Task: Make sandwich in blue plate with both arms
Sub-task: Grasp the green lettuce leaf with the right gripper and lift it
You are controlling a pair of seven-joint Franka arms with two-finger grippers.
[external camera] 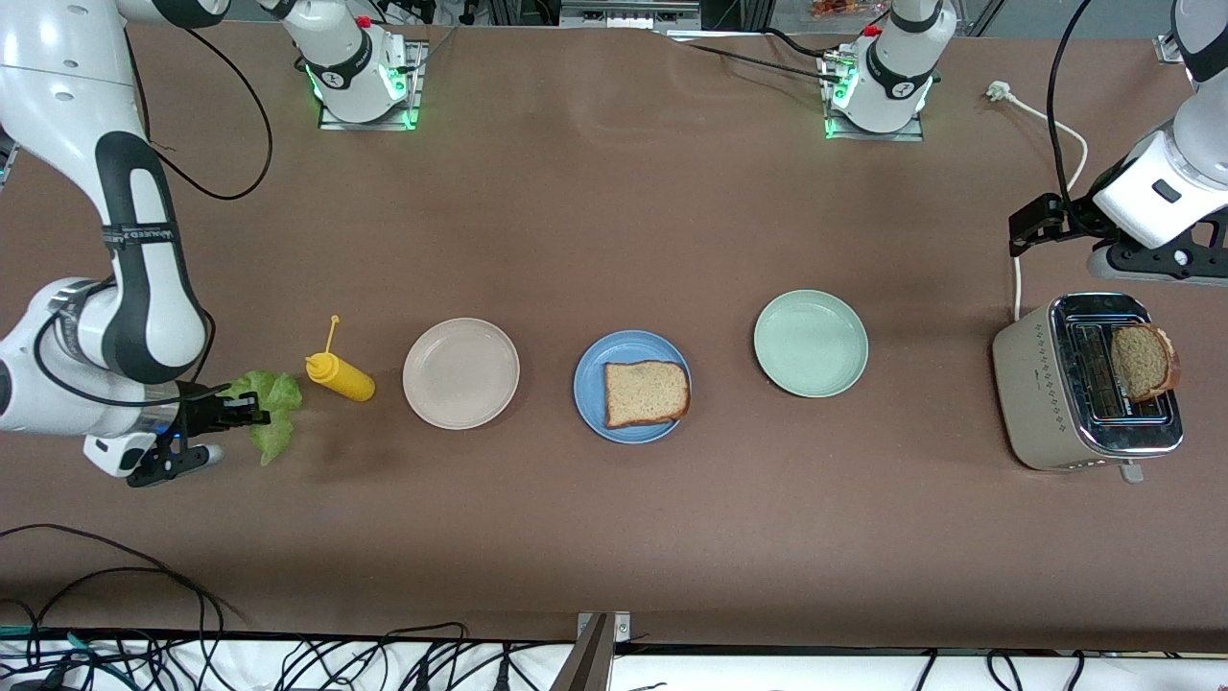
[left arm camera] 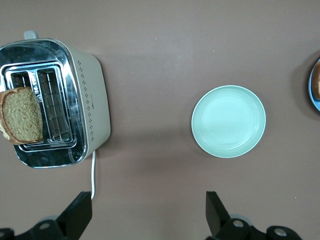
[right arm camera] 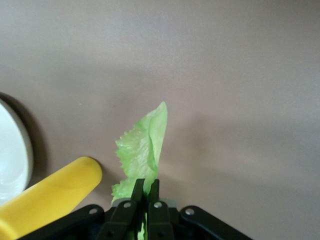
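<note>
The blue plate (external camera: pixel 589 384) lies mid-table with one brown bread slice (external camera: pixel 646 393) on it; its rim shows in the left wrist view (left arm camera: pixel 313 96). A second bread slice (external camera: pixel 1142 362) stands in the toaster (external camera: pixel 1074 384), also seen in the left wrist view (left arm camera: pixel 21 116). My right gripper (external camera: pixel 242 413) is shut on the green lettuce leaf (external camera: pixel 271 415) low over the table beside the yellow bottle; the right wrist view shows its jaws (right arm camera: pixel 146 187) pinching the leaf (right arm camera: pixel 145 145). My left gripper (external camera: pixel 1028 228) is open and empty (left arm camera: pixel 148 210), up over the table by the toaster.
A yellow squeeze bottle (external camera: pixel 341 376) lies next to the lettuce. A beige plate (external camera: pixel 460 372) and a pale green plate (external camera: pixel 811 343) flank the blue plate. The toaster's white cord (external camera: pixel 1017 278) runs toward the robots' bases. Cables hang along the front edge.
</note>
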